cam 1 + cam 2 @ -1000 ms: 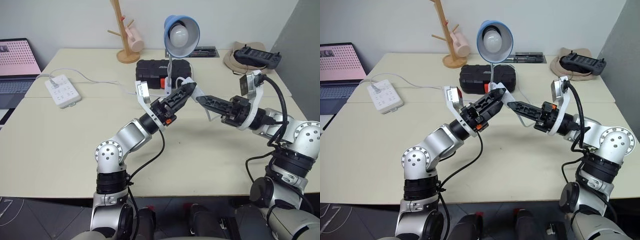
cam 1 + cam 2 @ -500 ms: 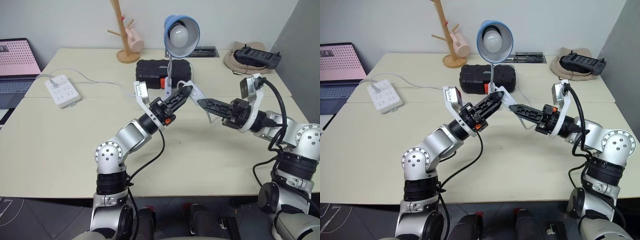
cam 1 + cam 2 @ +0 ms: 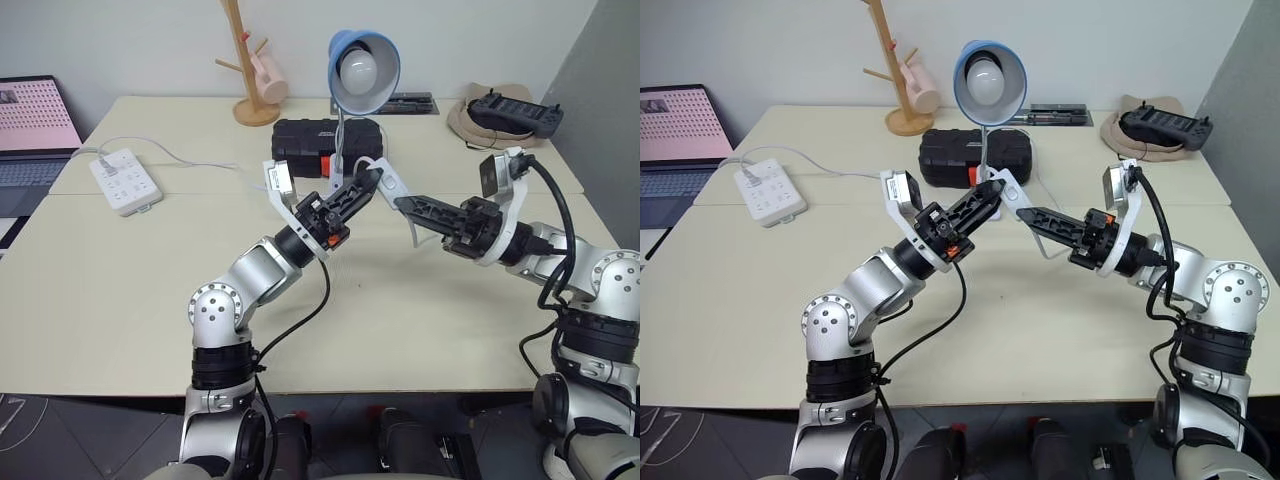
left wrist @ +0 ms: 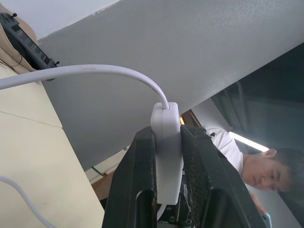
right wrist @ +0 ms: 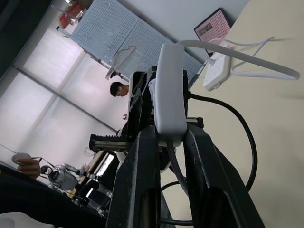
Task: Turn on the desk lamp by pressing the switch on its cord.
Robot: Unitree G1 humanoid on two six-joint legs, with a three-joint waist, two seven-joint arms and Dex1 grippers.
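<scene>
The desk lamp (image 3: 352,50), with blue shade and white bulb, stands at the back of the table (image 3: 120,290). Its white cord (image 3: 200,162) runs from the power strip across the table and loops up to the switch (image 3: 390,183), which is held in the air in front of the lamp. My left gripper (image 3: 372,182) reaches up from the left and is shut on the switch (image 4: 166,142), one black finger on each side. From the right, my right gripper (image 3: 402,204) is shut on the other end of the switch (image 5: 171,90), and the cord leaves between its fingers.
A black case (image 3: 322,140) lies just behind the grippers at the lamp's foot. A white power strip (image 3: 124,180) and a laptop (image 3: 35,130) are at the left. A wooden mug tree (image 3: 240,70) stands at the back. A hat with a black controller (image 3: 510,112) is at the back right.
My left gripper's fingers have closed onto the switch. The right elbow has swung outward while its gripper kept its hold in place.
</scene>
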